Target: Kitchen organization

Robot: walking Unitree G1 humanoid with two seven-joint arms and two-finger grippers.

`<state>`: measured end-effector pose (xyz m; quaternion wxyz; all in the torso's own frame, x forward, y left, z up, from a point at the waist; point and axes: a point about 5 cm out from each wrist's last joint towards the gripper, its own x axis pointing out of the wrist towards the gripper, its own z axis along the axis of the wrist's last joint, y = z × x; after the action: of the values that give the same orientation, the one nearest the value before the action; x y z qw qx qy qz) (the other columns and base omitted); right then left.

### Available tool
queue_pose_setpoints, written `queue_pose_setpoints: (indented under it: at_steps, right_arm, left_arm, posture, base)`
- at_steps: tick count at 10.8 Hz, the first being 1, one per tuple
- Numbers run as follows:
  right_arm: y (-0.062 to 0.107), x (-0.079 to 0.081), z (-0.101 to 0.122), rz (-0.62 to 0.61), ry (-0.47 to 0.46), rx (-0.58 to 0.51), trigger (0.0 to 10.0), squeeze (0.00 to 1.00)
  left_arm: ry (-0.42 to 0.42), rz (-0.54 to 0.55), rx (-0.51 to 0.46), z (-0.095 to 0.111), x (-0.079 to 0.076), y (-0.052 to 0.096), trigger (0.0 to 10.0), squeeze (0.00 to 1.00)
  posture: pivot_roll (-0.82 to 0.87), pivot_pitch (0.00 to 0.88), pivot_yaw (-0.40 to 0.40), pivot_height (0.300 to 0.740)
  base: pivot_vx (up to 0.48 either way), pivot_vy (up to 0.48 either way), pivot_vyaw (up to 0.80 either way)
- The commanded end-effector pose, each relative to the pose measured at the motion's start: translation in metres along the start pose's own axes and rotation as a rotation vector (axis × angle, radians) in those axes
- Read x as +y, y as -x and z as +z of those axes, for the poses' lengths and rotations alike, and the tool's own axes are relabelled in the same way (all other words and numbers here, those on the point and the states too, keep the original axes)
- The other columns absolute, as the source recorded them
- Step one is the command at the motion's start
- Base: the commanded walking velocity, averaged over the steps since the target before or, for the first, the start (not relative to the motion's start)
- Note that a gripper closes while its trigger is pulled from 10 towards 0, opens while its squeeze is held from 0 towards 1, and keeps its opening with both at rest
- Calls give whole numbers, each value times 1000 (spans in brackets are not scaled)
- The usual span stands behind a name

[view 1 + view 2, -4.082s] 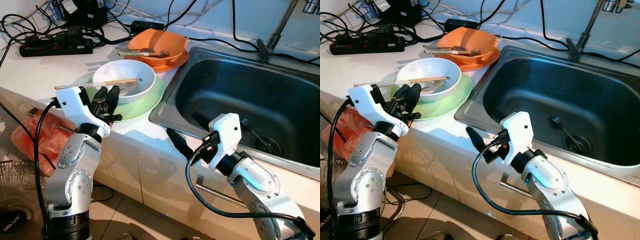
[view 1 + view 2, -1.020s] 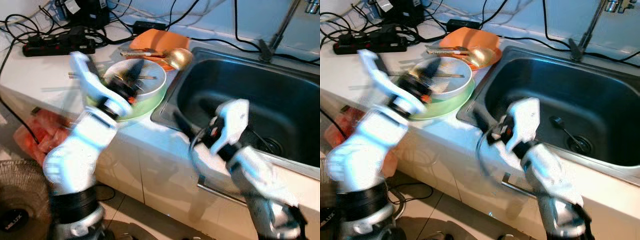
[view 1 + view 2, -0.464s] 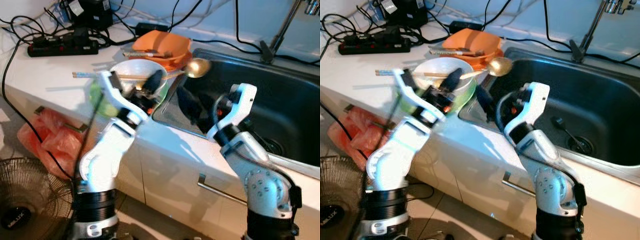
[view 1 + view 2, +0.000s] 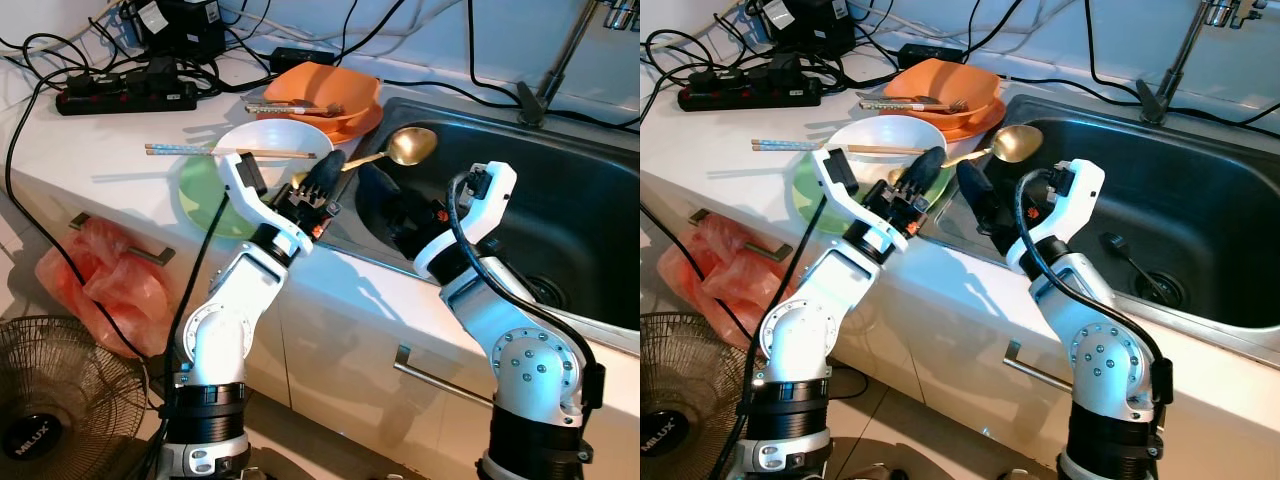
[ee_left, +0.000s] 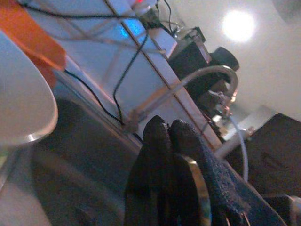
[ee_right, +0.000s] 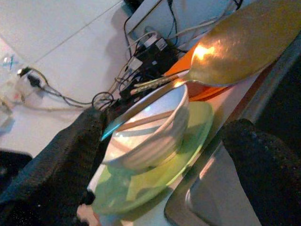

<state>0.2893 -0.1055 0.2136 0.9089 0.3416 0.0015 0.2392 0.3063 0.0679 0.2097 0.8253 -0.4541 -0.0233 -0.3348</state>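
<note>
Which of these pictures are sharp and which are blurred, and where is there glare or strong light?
The left eye view is sharp, with a bright glint on the gold spoon held by the left gripper. The left wrist view is soft and dim, with a glaring round light at top. The right wrist view blurs its own near fingers, while the white bowl is clearer.
</note>
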Motion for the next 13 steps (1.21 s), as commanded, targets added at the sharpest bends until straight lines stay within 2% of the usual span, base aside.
queue_pose_setpoints:
  at_steps: [1, 6, 8, 10, 11, 12, 13]
  right_arm:
    - [-2, -2, 3, -13, -22, -19, 10000, 0]
    - [-9, -11, 13, -62, -39, -69, 10000, 0]
    - [-10, -16, 17, -90, -15, -83, 10000, 0]
    - [-9, -19, 19, -108, -6, -93, 10000, 0]
    - [-8, -20, 19, -111, -9, -96, 5765, 0]
    - [-8, -20, 18, -110, -10, -96, 1059, 0]
    - [-9, -19, 14, -105, -14, -74, 10000, 0]
  left_arm:
    - [27, -29, 25, -5, -3, 2, 0, 0]
    - [89, -37, 49, -3, 5, 25, 0, 0]
    - [112, -6, 23, 0, 11, 31, 0, 0]
    - [118, -19, 26, 1, 9, 32, 0, 0]
    - [120, -18, 28, 0, 9, 31, 0, 0]
    - [121, -17, 29, -1, 9, 31, 0, 0]
    - [123, -19, 28, -1, 9, 29, 0, 0]
  posture:
    - [-24, 46, 23, 740]
    - [-6, 53, 12, 740]
    - [-7, 52, 6, 740]
    - [-8, 51, 5, 740]
    - [-10, 51, 4, 740]
    - [-9, 51, 3, 740]
    - [-8, 54, 3, 740]
  base:
    - [0, 0, 0]
    - [0, 0, 0]
    - [0, 0, 0]
    - [0, 0, 0]
    - [0, 0, 0]
    - [0, 0, 0]
    - [0, 0, 0]
